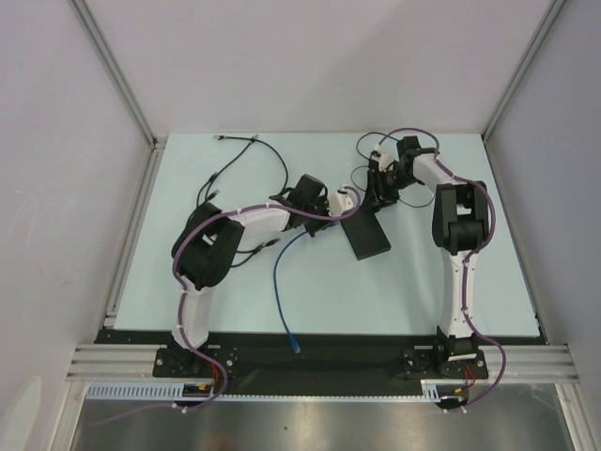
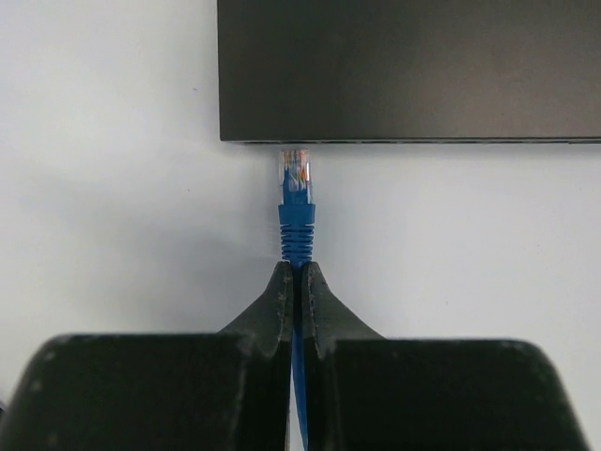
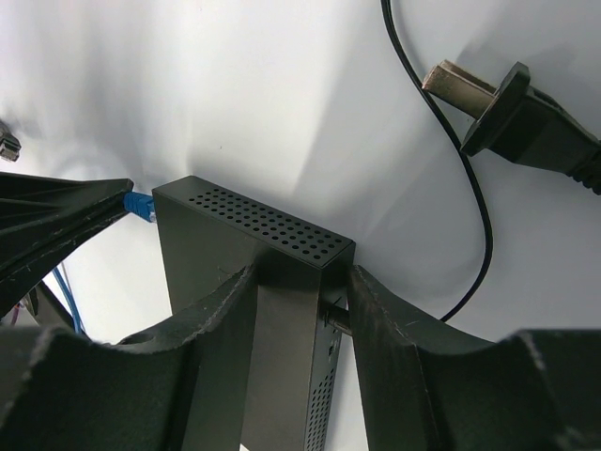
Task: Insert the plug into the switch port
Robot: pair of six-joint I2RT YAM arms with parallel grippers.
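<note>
blue plug in left gripper, just beside switch

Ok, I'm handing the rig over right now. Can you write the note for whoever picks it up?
Left gripper: shut on the blue cable, just behind the plug.
Right gripper: part open around the switch, one finger on each side.
Done: the blue cable is gripped, and the plug's clear tip points at the switch's edge, right up against it.
Left: the plug is not inserted yet. No port shows in the left wrist view, so check alignment before pushing in.
</note>
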